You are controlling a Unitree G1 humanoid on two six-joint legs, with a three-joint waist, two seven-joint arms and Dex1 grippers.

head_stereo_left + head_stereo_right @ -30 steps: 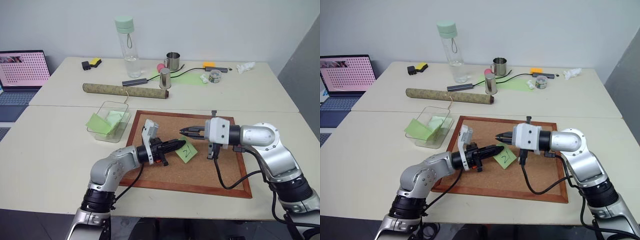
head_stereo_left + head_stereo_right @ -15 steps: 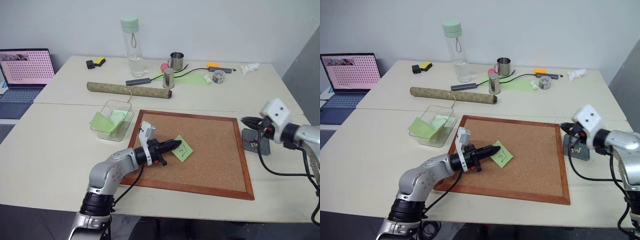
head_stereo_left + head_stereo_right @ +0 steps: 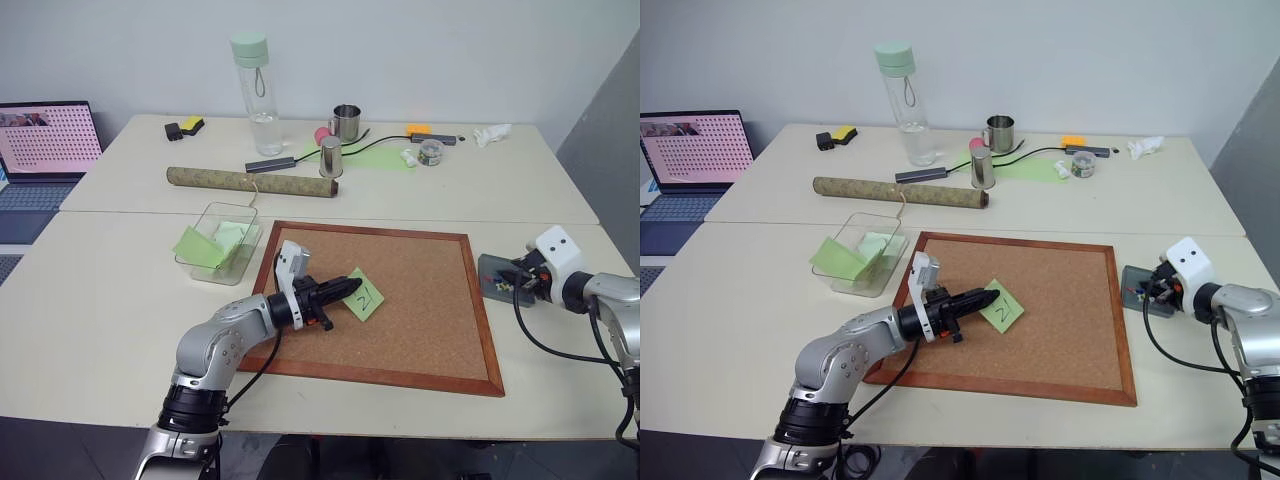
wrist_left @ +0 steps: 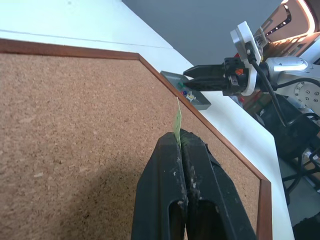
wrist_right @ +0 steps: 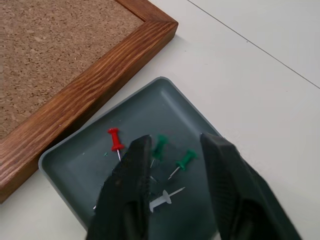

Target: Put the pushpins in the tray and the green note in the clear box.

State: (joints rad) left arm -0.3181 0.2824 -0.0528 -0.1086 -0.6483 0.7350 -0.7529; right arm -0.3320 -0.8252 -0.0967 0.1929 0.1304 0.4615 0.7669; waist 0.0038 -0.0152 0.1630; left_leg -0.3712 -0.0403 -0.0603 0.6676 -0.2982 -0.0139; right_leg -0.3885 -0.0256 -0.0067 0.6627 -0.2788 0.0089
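Note:
The green note [image 3: 366, 297], light green with dark marks, is pinched at one edge by my left gripper [image 3: 351, 288], which is shut on it over the cork board [image 3: 425, 310]. In the left wrist view the note [image 4: 177, 119] stands edge-on above the closed fingers [image 4: 172, 165]. My right gripper [image 5: 177, 142] hangs open just above the dark grey tray [image 5: 165, 102], right of the board. In the tray lie several pushpins: a red one [image 5: 115, 136], two green [image 5: 186, 159], a pale one [image 5: 162, 200]. The clear box [image 3: 214, 209] sits left of the board.
Plain green notes [image 3: 205, 245] lie in the clear box. Behind the board are a cardboard roll [image 3: 250, 181], a tall clear bottle [image 3: 255, 85], two metal cups [image 3: 331, 157] and cables. A laptop [image 3: 45, 140] stands at the far left.
My right gripper swung right from over the cork board, came down over the tray and opened. The left gripper kept still, holding the note.

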